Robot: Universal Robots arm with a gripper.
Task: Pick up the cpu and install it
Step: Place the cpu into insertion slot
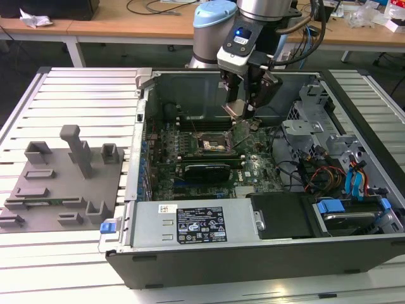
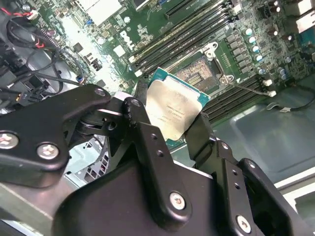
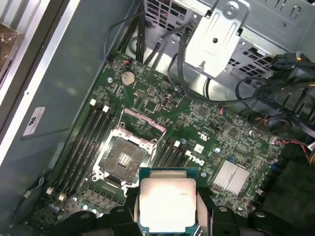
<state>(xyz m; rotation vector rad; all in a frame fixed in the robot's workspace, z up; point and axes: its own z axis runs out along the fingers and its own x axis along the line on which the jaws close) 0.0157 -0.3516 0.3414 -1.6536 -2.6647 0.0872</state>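
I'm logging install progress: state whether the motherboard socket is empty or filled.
Empty. In the first wrist view the socket shows bare contacts, while the cpu is clamped in the gripper, apart from it.

One corner of the cpu (image 2: 173,109) sat hidden behind the gripper fingers (image 2: 147,142) in the second wrist view; the first wrist view's edge cut those fingers off, and the exterior view's edge cut off the arm (image 1: 212,35)

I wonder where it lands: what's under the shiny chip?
Below the cpu held in the gripper lies the green motherboard, its open socket nearby. The patch straight beneath the cpu is hidden.
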